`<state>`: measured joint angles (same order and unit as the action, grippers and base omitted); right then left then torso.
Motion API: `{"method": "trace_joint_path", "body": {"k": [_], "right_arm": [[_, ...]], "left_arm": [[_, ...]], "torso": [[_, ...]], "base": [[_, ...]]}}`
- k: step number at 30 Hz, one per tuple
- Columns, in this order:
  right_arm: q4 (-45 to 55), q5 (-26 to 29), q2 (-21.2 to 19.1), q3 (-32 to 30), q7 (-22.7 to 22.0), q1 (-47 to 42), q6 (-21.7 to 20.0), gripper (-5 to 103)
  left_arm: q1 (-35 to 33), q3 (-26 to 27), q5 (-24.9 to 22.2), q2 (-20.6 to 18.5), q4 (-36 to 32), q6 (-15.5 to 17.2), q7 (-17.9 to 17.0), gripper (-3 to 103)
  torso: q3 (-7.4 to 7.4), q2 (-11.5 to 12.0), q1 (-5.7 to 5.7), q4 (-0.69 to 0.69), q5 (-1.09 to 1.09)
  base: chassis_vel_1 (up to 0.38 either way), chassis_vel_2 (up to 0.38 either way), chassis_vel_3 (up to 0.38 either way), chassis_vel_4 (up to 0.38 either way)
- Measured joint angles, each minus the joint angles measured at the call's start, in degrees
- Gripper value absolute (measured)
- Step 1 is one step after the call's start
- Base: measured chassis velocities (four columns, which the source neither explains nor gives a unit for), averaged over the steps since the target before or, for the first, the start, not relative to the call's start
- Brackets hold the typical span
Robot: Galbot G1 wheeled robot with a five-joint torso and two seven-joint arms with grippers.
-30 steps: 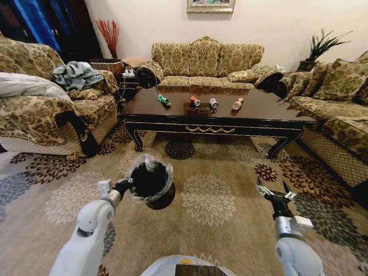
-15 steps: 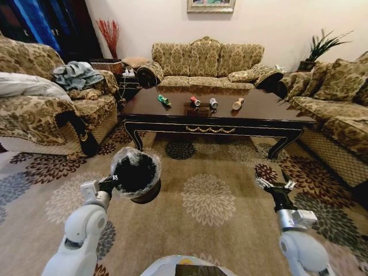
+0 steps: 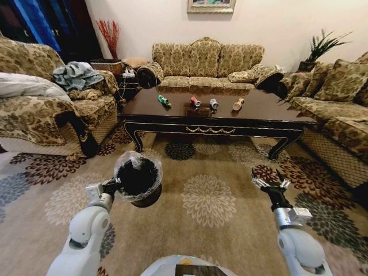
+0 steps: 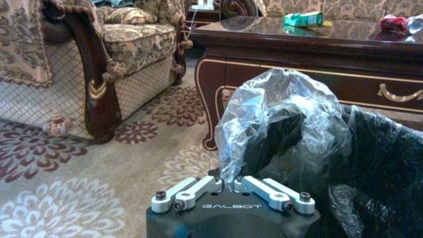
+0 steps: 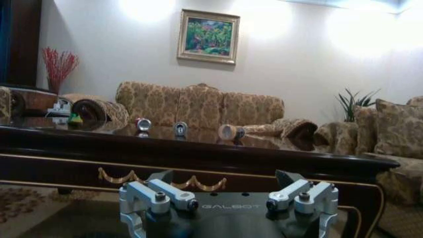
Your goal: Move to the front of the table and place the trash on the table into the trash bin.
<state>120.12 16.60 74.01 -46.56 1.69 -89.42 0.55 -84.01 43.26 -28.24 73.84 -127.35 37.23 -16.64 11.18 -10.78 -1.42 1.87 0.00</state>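
Left gripper [image 3: 112,185] clamps trash bin [image 3: 138,179] rim; right gripper [image 3: 269,184] spread, empty; your far-desk [image 3: 270,112] cans [image 3: 204,103] look light, slippery; grab mid-body.

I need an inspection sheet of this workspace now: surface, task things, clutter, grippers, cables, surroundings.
Surface: dark glossy table, ahead of the robot across patterned carpet.
Task things: green box, red can, silver can, tan bottle lying on the table; trash bin held off the floor.
Clutter: grey clothes on the left sofa.
Grippers: left gripper shut on the bin's liner rim; right gripper open, empty.
Cables: thin white cable at the side table by the left sofa.
Surroundings: sofas, plant, picture.
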Motion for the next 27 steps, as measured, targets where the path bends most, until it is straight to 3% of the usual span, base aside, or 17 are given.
{"method": "trace_joint_path", "body": {"k": [14, 27], "right_arm": [[-1.2, 0.0, -0.8, 0.8, 0.0, 1.7, -1.2, 100], [-2.4, 0.0, -0.8, 1.5, -0.3, 3.8, -2.7, 100]], "left_arm": [[0.7, -0.6, 0.6, 0.5, 1.5, -0.2, 0.8, 3], [-0.2, 0.2, 0.8, -0.6, 0.0, -0.1, 1.8, 3]], "torso": [[0.01, 0.0, -0.02, 0.0, 0.0], [0.6, -0.9, -0.26, 0.0, 0.0]], "base": [[-0.157, 0.175, 0.159, -0.167], [-0.047, 0.048, 0.055, -0.056]]}}
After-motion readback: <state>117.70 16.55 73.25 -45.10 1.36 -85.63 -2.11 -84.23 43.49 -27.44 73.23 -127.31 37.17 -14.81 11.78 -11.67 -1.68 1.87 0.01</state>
